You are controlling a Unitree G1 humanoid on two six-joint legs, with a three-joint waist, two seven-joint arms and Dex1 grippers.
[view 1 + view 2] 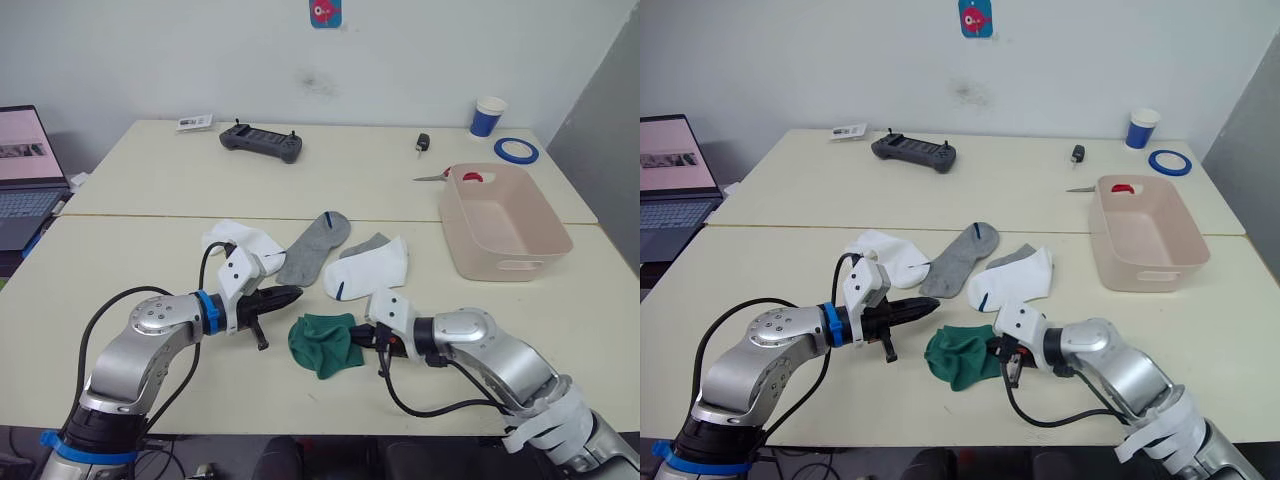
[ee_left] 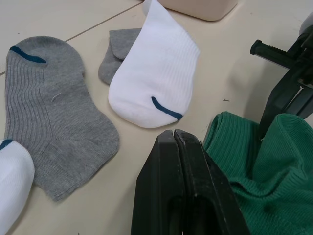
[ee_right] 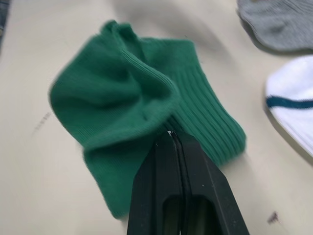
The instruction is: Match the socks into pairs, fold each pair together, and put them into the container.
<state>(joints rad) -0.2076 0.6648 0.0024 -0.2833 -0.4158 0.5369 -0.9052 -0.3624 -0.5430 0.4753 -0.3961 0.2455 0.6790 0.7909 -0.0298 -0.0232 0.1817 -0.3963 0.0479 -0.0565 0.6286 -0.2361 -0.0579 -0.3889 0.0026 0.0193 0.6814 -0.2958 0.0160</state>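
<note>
The green socks (image 1: 323,343) lay bunched in one crumpled heap near the front edge of the surface (image 1: 150,260), so no clear long axis could be read from them. The right end effector (image 3: 170,134) was clenched, and its tips touched the edge of the green heap; I cannot tell if fabric was pinched between them. The left end effector (image 1: 290,294) was also clenched and empty, just beside the heap on its left. Behind the heap, one grey sock (image 1: 315,247) lay with its long axis running diagonally, its blue-marked toe toward the back edge. A white sock (image 1: 368,268) lay beside it and covered part of a second grey sock (image 1: 366,243). Another white sock (image 1: 240,240) lay further left. The container (image 1: 503,222) stood near the right edge, long axis front to back.
</note>
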